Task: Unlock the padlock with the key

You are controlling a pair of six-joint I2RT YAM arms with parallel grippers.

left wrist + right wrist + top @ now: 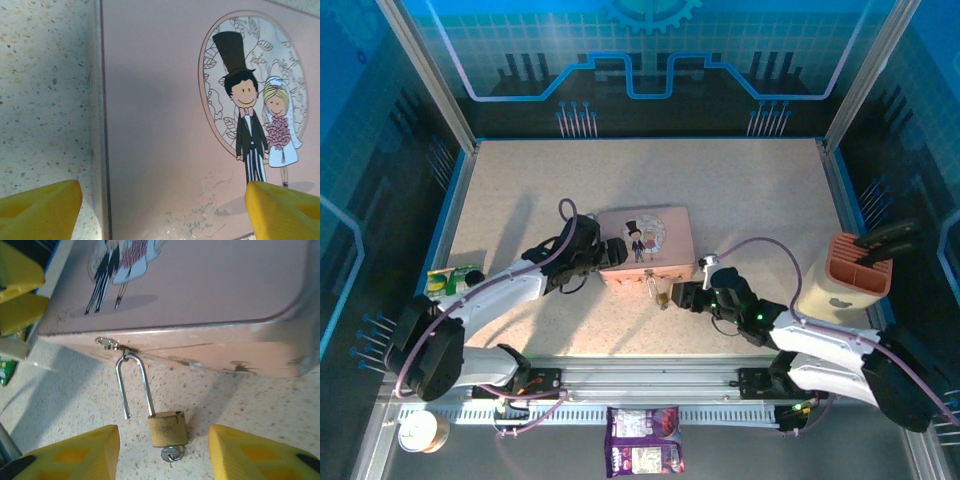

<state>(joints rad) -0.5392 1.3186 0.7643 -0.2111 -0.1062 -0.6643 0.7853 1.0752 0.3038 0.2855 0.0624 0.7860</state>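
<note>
Padlock (168, 428) lies on the speckled counter (260, 400), just at the front side of the pink tin (225, 285). Its body is small and brass-coloured, with some scratches. The thin silver shackle (135, 385) is hooked through the little hasp (111, 344) on the tin. One leg of the shackle sits in the body. The other leg ends free beside the body, so the shackle stands open. The key (172, 454) is at the bottom end of the body and touches it; only its tiny silver head with a hole can be seen.

The right end effector (676, 296) is about half open and holds nothing. Its yellow fingers (75, 455) are one at each side of the padlock, apart from it.

The left end effector (162, 200) is spread wide, at the left end of the tin. One finger is over the counter, the other over the lid near the cartoon couple (257, 130). If it touches the tin, I cannot tell.
</note>
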